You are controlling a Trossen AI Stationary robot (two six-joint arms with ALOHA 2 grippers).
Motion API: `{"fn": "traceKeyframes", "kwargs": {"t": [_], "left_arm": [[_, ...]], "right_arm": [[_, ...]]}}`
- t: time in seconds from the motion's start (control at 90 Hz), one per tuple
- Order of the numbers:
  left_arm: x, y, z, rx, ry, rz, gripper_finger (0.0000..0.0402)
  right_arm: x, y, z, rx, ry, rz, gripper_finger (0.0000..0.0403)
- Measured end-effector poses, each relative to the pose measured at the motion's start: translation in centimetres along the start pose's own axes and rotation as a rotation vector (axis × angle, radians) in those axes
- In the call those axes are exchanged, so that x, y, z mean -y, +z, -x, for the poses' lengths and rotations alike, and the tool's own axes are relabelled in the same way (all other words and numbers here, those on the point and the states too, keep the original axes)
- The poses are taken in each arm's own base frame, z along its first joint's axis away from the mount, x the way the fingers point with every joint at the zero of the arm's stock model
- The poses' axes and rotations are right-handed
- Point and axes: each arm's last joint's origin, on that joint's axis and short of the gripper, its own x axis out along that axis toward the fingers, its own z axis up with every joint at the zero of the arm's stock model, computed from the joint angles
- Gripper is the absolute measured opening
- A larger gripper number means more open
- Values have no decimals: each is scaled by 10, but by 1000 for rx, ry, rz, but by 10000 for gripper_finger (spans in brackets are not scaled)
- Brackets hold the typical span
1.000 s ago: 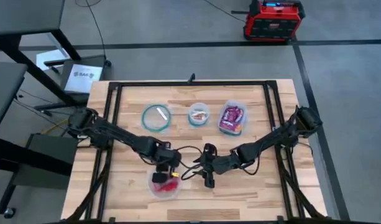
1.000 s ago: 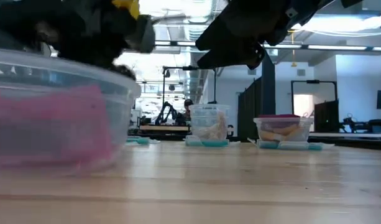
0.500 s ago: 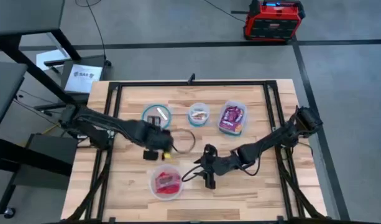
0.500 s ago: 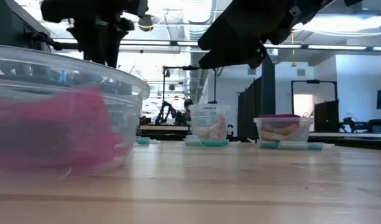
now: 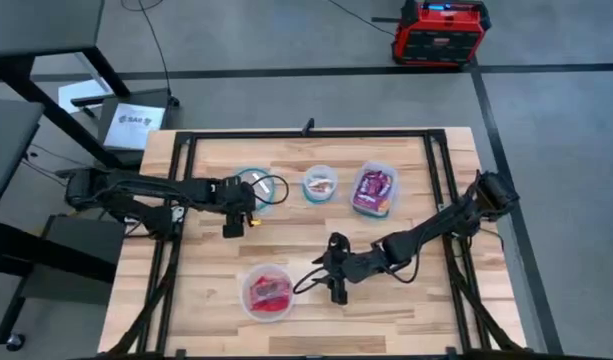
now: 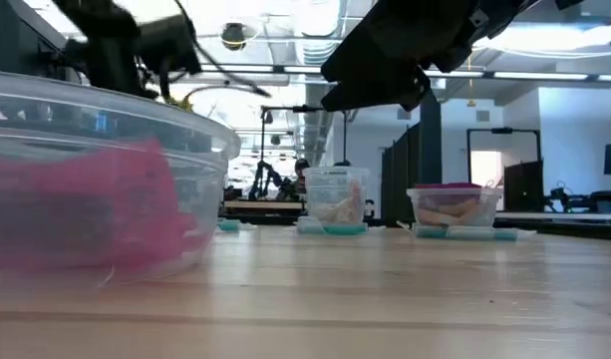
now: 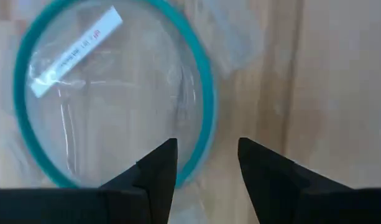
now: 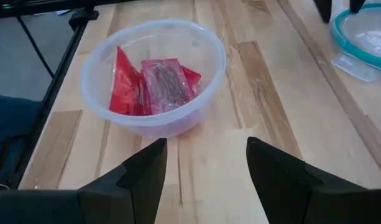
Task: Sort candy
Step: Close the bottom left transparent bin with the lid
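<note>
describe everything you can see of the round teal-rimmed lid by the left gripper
The round lid is clear, plastic by its look, with a teal rim. It lies flat on the wooden table, left of the two tubs in the far row. On it lies one thin white strip with small print, flat on the top. The left gripper hangs open above its rim and touches nothing.

Before my dark left fingers: clear round lid, teal rim, white strip with small print. Before my dark right fingers: clear bowl, red packets. Pale wooden table, striped planks.
</note>
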Motion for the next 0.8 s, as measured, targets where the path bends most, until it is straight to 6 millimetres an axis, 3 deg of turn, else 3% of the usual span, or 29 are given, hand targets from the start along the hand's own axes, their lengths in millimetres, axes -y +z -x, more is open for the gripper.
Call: {"fn": "traceKeyframes", "kwargs": {"t": [0.3, 0.411, 0.589, 0.8], "left_arm": [[1, -2, -20, -63, 17, -55, 148], [4, -3, -30, -109, 14, -98, 114], [8, -3, -42, -127, -3, -104, 16], [9, 4, -34, -117, -12, -75, 2]], "right_arm": [[2, -1, -1, -9, -9, 1, 205], [2, -1, -1, -10, -9, 1, 205], [2, -1, -1, -14, -10, 3, 205], [2, -2, -1, -20, -13, 0, 205]]}}
